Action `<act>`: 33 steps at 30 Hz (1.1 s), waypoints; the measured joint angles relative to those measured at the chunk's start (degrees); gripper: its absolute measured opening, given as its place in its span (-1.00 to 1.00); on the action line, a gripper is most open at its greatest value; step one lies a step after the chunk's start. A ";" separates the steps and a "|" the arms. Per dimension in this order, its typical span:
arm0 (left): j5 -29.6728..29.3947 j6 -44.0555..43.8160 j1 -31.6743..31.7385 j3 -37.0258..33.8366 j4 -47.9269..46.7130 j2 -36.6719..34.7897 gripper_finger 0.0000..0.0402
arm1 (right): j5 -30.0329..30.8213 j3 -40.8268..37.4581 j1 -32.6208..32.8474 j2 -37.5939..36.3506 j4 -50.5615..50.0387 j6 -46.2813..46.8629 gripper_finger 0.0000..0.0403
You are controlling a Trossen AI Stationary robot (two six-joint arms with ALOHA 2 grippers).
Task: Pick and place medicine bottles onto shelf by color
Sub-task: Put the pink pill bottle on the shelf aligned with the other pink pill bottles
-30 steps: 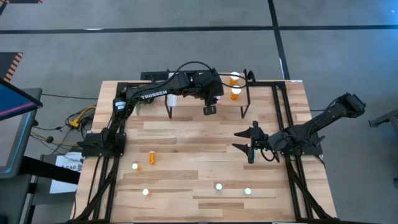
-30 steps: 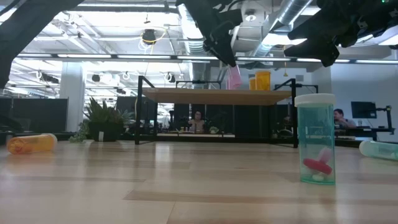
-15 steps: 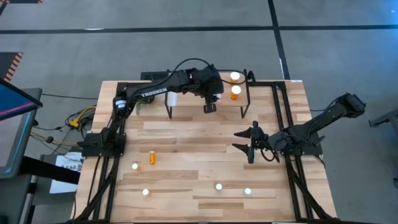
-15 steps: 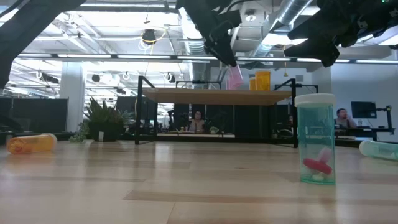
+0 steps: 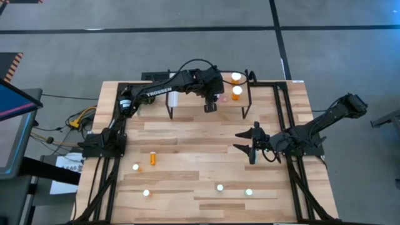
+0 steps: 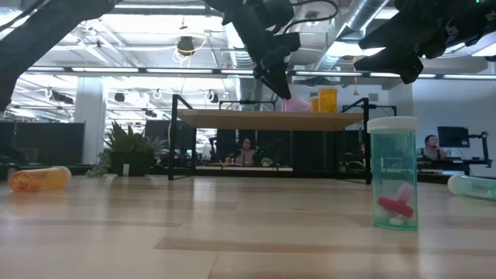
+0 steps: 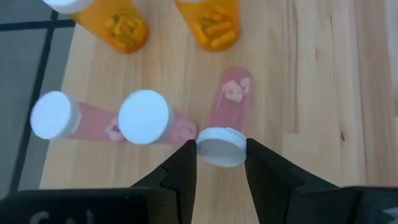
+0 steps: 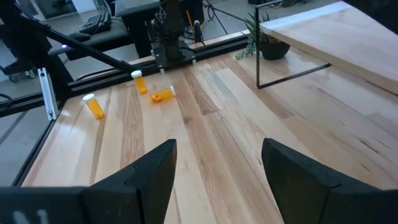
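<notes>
Left gripper is hovering over the shelf; the pink bottle, in the jaws half a second ago, is still held over the boards beside two other pink bottles; jaws are gripping its white cap. Right gripper is idling spread above the desk.

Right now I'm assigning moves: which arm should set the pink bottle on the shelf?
Left. Its gripper already grips the pink bottle over the shelf; the right gripper waits open, mid-table.
</notes>
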 joint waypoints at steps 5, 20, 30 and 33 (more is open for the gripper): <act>0.00 0.04 -0.03 1.62 -2.33 -0.10 -0.47 | 0.00 0.00 -0.06 0.00 -0.04 -0.02 0.29; 5.40 -3.03 -3.60 8.44 -17.77 -0.09 -0.47 | 8.36 -0.02 2.11 0.02 7.55 -8.32 0.29; 10.68 -0.43 -11.41 9.35 -18.25 -0.09 -0.48 | 23.01 -2.87 6.67 4.54 14.61 -11.61 0.29; 10.66 -0.59 -12.67 9.35 -17.87 -0.09 -0.48 | 22.54 -6.80 7.36 3.54 23.29 -14.52 0.29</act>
